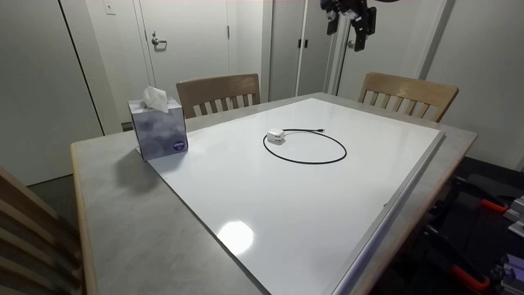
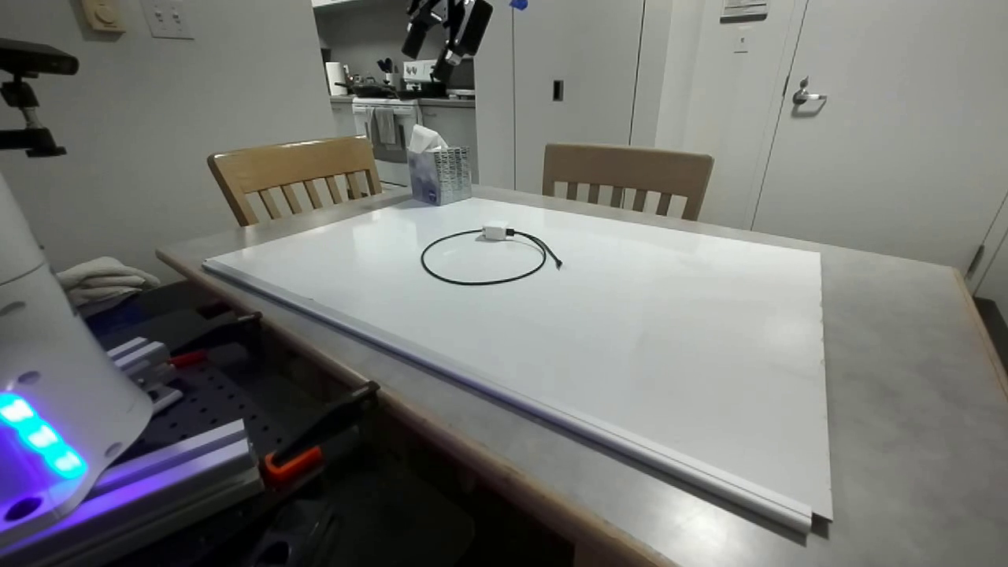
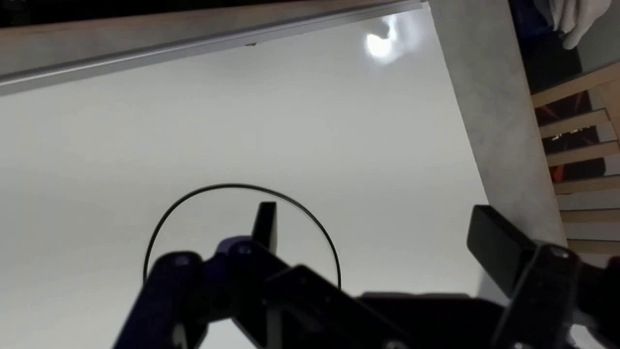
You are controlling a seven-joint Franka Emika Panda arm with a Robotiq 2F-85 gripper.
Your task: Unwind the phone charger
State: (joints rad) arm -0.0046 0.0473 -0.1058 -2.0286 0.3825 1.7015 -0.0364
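Observation:
The phone charger lies on a white board on the table, its thin black cable (image 1: 311,162) in a round loop. The loop also shows in an exterior view (image 2: 482,283). The whitish plug (image 1: 275,135) (image 2: 494,232) sits on the loop's edge. The dark connector (image 1: 320,130) (image 2: 558,263) is at the free end, just outside the loop. My gripper (image 1: 346,39) (image 2: 429,59) is high above the board, open and empty. In the wrist view my gripper (image 3: 375,218) has its fingers wide apart; part of the loop (image 3: 232,185) shows behind the left finger. Plug and connector do not show there.
The white board (image 1: 245,192) has a raised metal rail (image 2: 504,394) along the robot-side edge. A tissue box (image 1: 159,129) (image 2: 441,175) stands at a board corner. Wooden chairs (image 1: 221,88) (image 2: 630,169) surround the table. Clamps with orange-red handles (image 2: 295,465) sit by the robot base (image 2: 63,378).

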